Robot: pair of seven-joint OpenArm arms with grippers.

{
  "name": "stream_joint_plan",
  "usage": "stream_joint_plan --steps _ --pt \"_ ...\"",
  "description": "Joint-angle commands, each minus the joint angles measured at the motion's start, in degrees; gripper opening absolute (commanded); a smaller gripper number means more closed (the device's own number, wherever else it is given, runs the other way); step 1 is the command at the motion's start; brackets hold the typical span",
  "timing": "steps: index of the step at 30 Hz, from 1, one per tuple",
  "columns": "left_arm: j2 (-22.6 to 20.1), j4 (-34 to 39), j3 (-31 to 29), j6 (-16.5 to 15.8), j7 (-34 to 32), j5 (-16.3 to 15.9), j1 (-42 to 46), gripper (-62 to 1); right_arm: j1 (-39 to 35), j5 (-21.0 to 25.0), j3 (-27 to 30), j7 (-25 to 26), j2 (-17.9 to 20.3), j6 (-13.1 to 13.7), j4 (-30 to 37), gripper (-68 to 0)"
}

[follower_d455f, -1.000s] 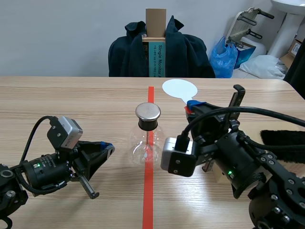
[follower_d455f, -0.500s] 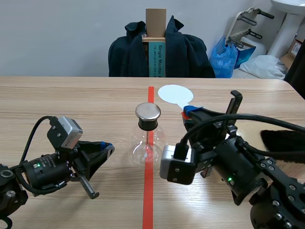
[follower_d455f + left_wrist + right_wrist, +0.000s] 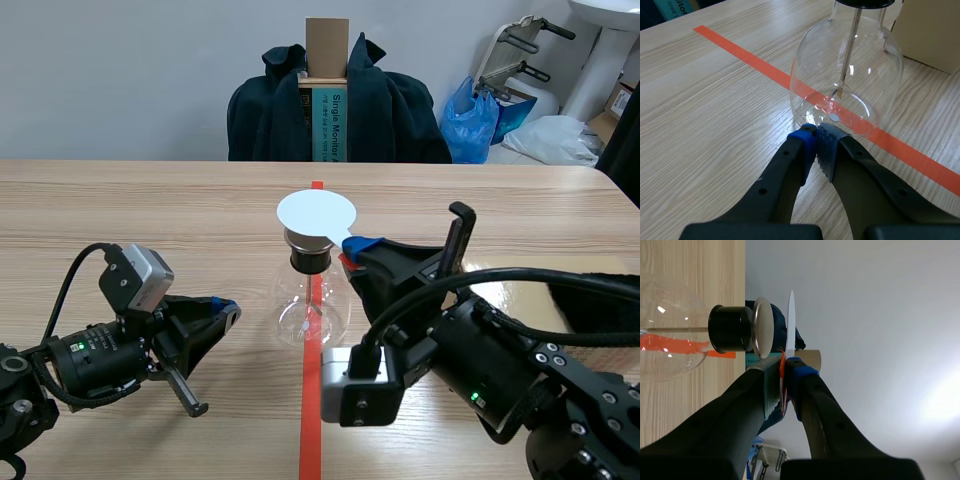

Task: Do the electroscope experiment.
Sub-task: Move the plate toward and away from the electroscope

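The electroscope, a clear glass flask (image 3: 312,305) with a black stopper and a round metal plate (image 3: 763,327) on top, stands on the red tape line at the table's middle. My right gripper (image 3: 355,246) is shut on the red handle of a white disc (image 3: 316,212), which hovers flat just over the metal plate; the right wrist view shows the white disc (image 3: 790,320) edge-on with a thin gap to the plate. My left gripper (image 3: 225,308) rests low to the left of the flask, shut on nothing. In the left wrist view the left gripper (image 3: 816,135) lies close to the flask (image 3: 847,75), whose inner rod (image 3: 849,55) shows.
A black fuzzy cloth (image 3: 600,300) lies at the right, behind my right arm. A tan box face (image 3: 935,30) stands beyond the flask. Across the table is a chair draped with a dark jacket (image 3: 340,100). The red tape line (image 3: 312,410) runs down the middle.
My right arm has swung left, carrying the white disc from the far right of the flask to just above its metal plate. The left arm has not moved.
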Motion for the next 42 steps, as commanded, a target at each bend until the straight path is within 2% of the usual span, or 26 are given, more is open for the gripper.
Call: stream_joint_plan --steps 1,13,16,20,25,33,42 --pt "-0.2 0.8 -0.1 -0.1 -0.9 -0.4 -0.5 -57.7 0.4 0.2 0.5 0.6 0.7 -0.7 0.5 -66.8" --pt "-0.2 0.8 -0.1 -0.1 -0.9 -0.4 -0.5 -57.7 0.4 0.2 0.5 1.7 0.7 -0.6 0.5 -66.8" --pt "-0.2 0.8 -0.1 -0.1 -0.9 -0.4 -0.5 -57.7 0.4 0.2 0.5 0.9 0.7 0.4 0.5 -66.8" --pt "-0.2 0.8 -0.1 -0.1 -0.9 -0.4 -0.5 -57.7 0.3 0.2 0.5 -1.7 0.7 1.8 0.5 -66.9" --pt "-0.2 0.8 -0.1 -0.1 -0.9 -0.4 -0.5 -57.7 0.2 0.2 0.5 -6.0 0.7 1.4 0.5 -66.8" --pt "-0.2 0.8 -0.1 -0.1 -1.0 -0.4 -0.5 -57.7 0.3 0.2 0.5 -15.8 0.7 0.2 0.5 -66.8" --pt "-0.2 0.8 -0.1 -0.1 -1.0 -0.4 -0.5 -57.7 0.2 0.2 0.5 -20.0 0.7 0.2 0.5 -66.8"
